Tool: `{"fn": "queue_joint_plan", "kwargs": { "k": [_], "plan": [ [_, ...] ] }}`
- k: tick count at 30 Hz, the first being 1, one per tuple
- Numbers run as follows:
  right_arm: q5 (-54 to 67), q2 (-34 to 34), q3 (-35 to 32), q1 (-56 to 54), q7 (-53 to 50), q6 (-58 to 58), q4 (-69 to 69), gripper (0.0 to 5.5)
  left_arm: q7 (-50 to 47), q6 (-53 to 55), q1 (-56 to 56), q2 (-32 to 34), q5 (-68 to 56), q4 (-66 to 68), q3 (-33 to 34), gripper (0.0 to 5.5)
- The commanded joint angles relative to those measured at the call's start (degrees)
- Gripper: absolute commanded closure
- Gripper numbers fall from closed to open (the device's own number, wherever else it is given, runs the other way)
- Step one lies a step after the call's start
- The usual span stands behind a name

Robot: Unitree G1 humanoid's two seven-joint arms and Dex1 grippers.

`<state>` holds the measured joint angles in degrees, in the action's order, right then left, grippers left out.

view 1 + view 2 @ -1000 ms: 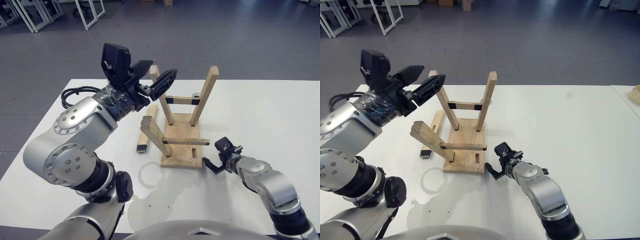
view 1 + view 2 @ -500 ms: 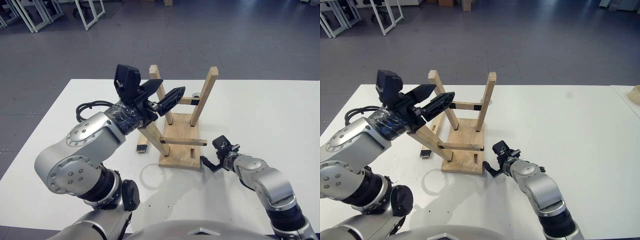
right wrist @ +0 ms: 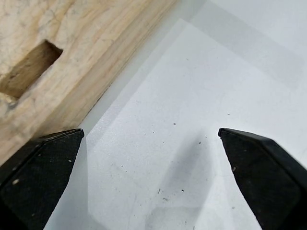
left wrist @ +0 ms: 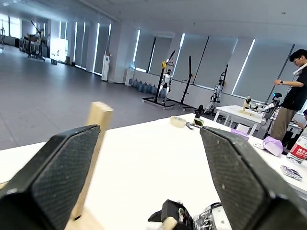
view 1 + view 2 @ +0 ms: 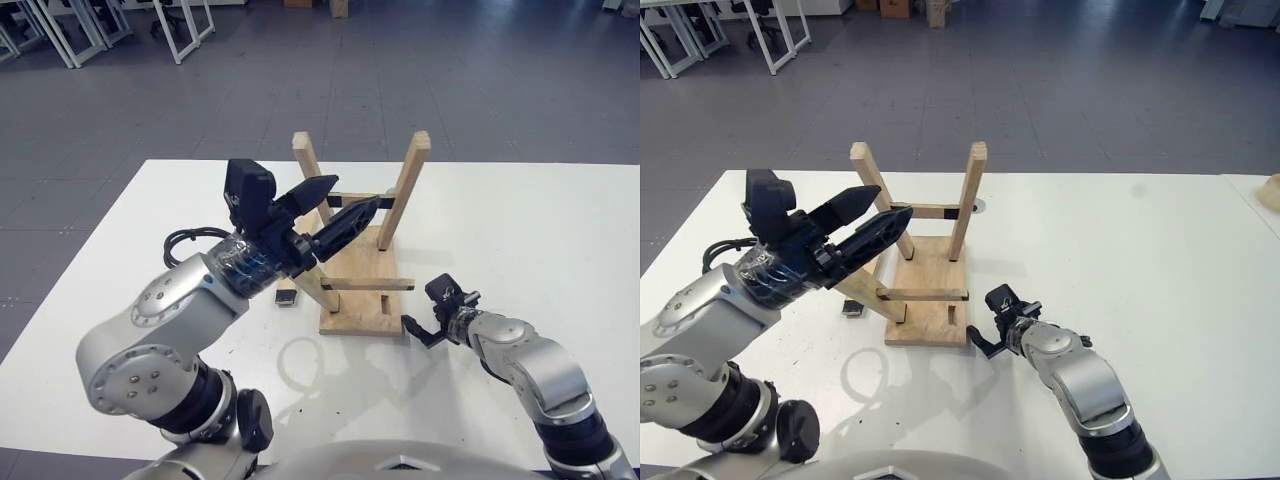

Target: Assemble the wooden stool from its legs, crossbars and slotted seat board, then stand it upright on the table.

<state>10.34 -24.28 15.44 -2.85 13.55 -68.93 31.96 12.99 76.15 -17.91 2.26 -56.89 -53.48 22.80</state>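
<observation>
Assembly is judged roughly three-quarters complete. Seat board (image 5: 365, 310) lies flat, underside up, near the middle of the table (image 5: 560, 230). Two far legs stand in it, one at 11 o'clock (image 5: 305, 160) and one at 1 o'clock (image 5: 408, 185), joined by a far crossbar (image 5: 925, 211). Near-left leg (image 5: 875, 290) is in its slot at 7 o'clock but leans towards 10 o'clock; it is judged not fully seated. Near crossbar (image 5: 370, 284) runs from it towards 3 o'clock, its far end free. Corner slot (image 3: 31, 67) at 5 o'clock is empty. Loose leg (image 5: 852, 308) lies on the table at 9 o'clock of the board, largely hidden by the left arm.

Outstanding: fit the fourth leg, true the leaning one, turn the stool upright.

Left gripper (image 5: 355, 192) hovers above the leaning leg, forearm raised and pointing towards 2 o'clock, fingers spread wide and holding nothing. Right gripper (image 5: 422, 308) sits low over the table, just beside the board's 5 o'clock corner, forearm near the surface, fingers wide apart and empty.
</observation>
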Motion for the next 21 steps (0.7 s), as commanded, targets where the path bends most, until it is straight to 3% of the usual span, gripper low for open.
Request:
{"fn": "queue_joint_plan", "kwargs": {
  "k": [1, 4, 10, 13, 16, 18, 21],
  "plan": [
    [0.04, -0.76, 1.01, 1.18, 0.50, -1.85, -1.73, 0.31, -2.17, 1.17, 7.55, 3.35, 3.45, 5.59, -7.28, 1.62],
    [-0.03, -0.19, 1.13, 1.70, 0.07, -1.79, -1.72, 0.31, -3.48, -3.43, -0.79, 6.18, -5.22, 7.03, -2.41, 1.62],
    [-0.20, 0.37, 0.86, 2.31, -0.29, -1.56, -1.82, 0.31, -16.66, -23.28, -16.07, 19.74, -42.20, 16.20, 5.92, 1.62],
    [-0.29, 0.31, 1.00, 1.58, -0.10, -1.31, -2.28, 0.31, -23.83, -34.65, -21.92, 24.99, -48.16, 21.50, 10.01, 1.62],
    [0.17, 0.45, 2.20, -0.08, 0.75, -1.36, -1.96, 0.31, -31.47, -38.12, -18.05, 32.88, -27.72, 31.17, 10.71, 1.62],
    [2.53, 2.45, 0.65, -1.87, 1.89, -3.30, -0.37, 0.31, -32.18, -34.94, -7.31, 38.91, -10.73, 31.92, 3.66, 1.62],
    [3.87, 3.74, -1.14, -4.17, 2.43, -5.15, 1.01, 0.31, -33.02, -30.96, 5.44, 36.92, -0.23, 28.51, -8.97, 1.62]
  ]
}}
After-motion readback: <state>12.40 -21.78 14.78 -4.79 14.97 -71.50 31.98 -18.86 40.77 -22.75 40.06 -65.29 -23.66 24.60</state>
